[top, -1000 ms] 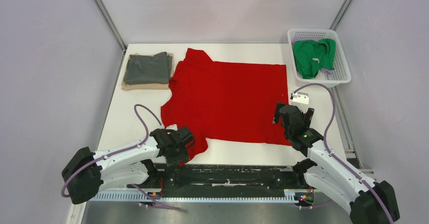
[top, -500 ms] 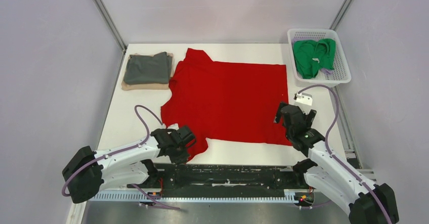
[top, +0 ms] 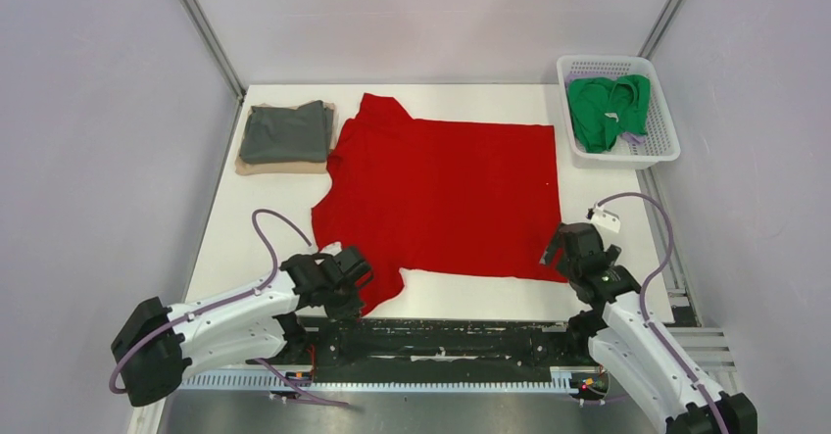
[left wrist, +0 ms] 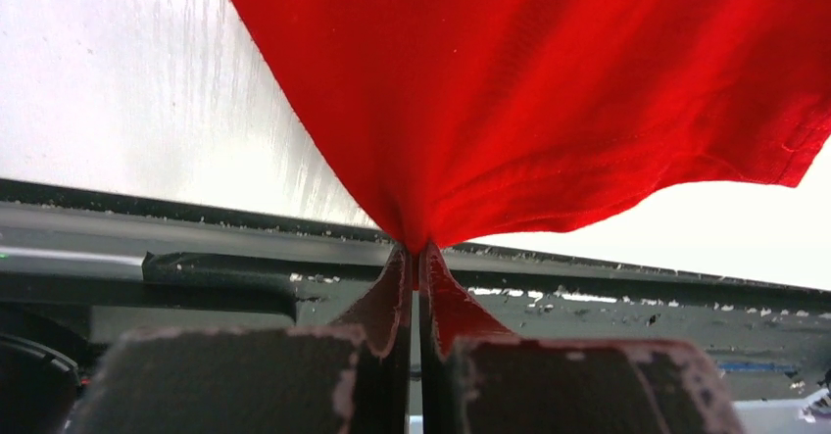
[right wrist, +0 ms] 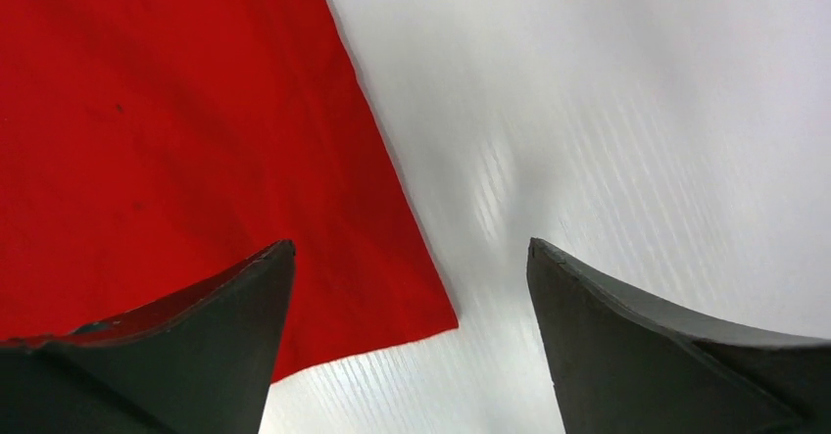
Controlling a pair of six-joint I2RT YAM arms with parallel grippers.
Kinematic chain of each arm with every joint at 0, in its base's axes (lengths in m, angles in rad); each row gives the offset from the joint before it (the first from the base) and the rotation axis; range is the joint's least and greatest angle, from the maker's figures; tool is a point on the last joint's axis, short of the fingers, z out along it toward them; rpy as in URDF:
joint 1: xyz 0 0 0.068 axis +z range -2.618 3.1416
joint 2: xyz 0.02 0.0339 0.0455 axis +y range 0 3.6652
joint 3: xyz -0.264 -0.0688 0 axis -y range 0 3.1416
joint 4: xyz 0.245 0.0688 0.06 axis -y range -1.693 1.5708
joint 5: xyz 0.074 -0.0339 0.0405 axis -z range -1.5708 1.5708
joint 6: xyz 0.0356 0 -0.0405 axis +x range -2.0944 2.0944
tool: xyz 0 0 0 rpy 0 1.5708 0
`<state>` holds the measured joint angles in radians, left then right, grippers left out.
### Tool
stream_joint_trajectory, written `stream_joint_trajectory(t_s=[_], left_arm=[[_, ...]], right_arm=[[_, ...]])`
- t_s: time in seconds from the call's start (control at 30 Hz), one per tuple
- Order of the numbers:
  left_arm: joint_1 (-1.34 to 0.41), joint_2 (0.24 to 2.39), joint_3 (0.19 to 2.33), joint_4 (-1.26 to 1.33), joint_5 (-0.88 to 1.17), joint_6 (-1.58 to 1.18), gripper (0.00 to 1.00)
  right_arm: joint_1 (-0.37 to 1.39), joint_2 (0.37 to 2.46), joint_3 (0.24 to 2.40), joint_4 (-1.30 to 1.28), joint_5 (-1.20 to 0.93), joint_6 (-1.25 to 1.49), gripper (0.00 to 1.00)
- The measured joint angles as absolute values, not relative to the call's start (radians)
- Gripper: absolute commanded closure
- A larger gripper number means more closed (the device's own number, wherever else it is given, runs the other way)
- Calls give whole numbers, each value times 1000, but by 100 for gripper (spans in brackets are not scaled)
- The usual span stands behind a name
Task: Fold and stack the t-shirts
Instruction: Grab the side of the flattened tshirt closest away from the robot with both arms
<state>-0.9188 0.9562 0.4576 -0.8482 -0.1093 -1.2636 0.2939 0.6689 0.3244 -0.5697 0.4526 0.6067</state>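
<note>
The red shirt point(top: 441, 194) lies spread flat across the middle of the white bench point(top: 245, 238). Its neck end is toward the left, its straight hem toward the right, and one sleeve points to the far side while the other points to the near side.

The left hand point(top: 345, 282) sits low at the near-left of the shirt, right at the tip of the near sleeve. From the left wrist view its two fingers point(left wrist: 387, 297) are pressed tight together, with the red cloth caught between their tips. The fabric gathers into small creases where it runs into the pinch. Just past the fingers is the black rail point(top: 441, 341) that runs along the bench's near edge.

The right hand point(top: 573, 248) hovers at the shirt's near-right corner with its fingers spread wide and nothing between them. Seen from its wrist, one finger is over the red cloth and the other is over bare bench, and the hem corner lies in the gap between them. I cannot tell whether either tip touches down.

At the far-left corner of the bench a folded grey shirt point(top: 286, 132) rests on a folded tan shirt point(top: 284, 168), whose edge peeks out beneath it. This pile sits just beside the red shirt's far sleeve. At the far right is a white lattice basket point(top: 666, 145) with a crumpled green shirt point(top: 608, 111) inside.
</note>
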Motion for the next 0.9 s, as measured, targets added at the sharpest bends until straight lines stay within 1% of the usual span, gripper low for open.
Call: stream_joint_trajectory(t_s=[0.23, 0.4, 0.67, 0.77, 0.9], left_arm=[[-939, 920, 452, -909, -56, -1264, 98], [-969, 905, 464, -973, -43, -1266, 98], [-986, 891, 472, -998, -43, -1267, 98], [-988, 890, 479, -1000, -44, -1267, 98], [-989, 886, 481, -1001, -46, -1267, 98]], right_arm=[[294, 588, 313, -634, 451, 659, 24], [294, 588, 304, -643, 453, 675, 27], [294, 648, 276, -643, 451, 706, 33], [294, 654, 264, -636, 464, 717, 39], [291, 652, 260, -636, 473, 726, 53]])
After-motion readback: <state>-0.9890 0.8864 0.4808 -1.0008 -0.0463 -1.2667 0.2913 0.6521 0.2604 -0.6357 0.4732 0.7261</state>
